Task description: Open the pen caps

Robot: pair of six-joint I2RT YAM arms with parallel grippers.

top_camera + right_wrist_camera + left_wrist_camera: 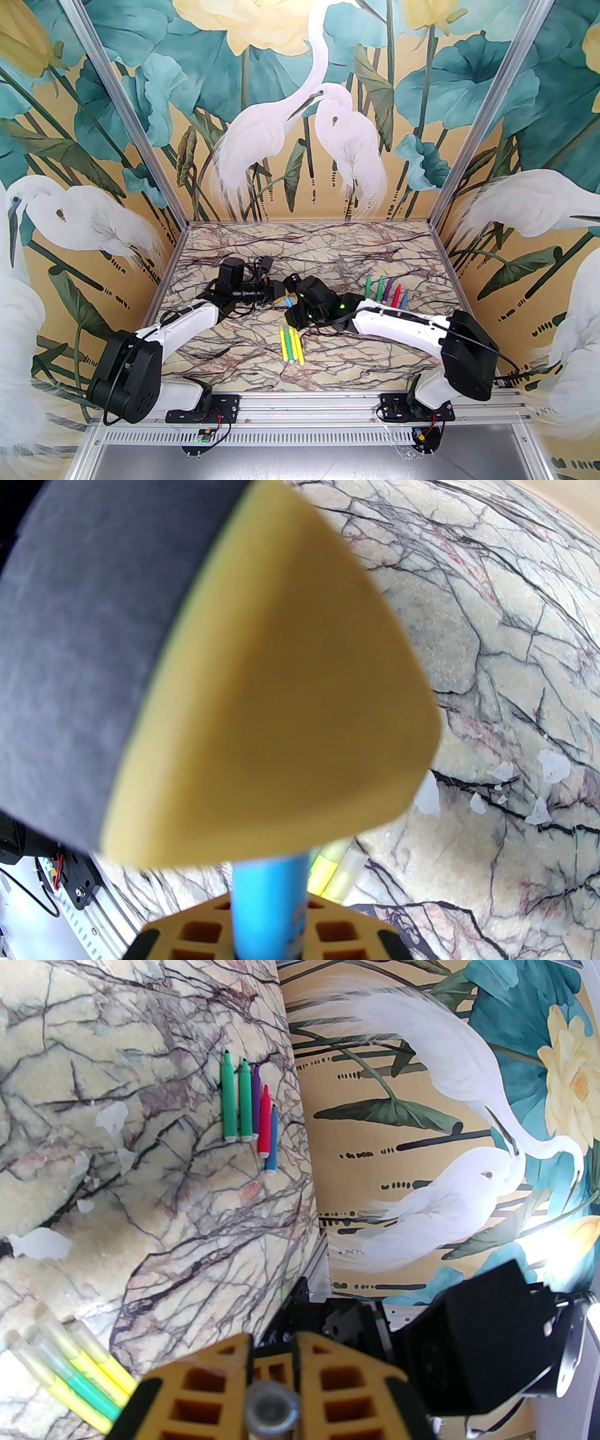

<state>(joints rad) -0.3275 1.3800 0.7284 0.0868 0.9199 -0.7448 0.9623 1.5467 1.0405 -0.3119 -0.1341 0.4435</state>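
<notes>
Right tool [294,309] clamping blue pen [269,902], uncapped pens [386,290] near right table edge [451,281]

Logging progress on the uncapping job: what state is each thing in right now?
Blue pen: clamped in the right gripper.
Its cap: clamped in the left gripper; on or off, cannot tell.
Four pens near the middle: capped, lying together.
Five pens on the right: uncapped, lying in a row.
</notes>
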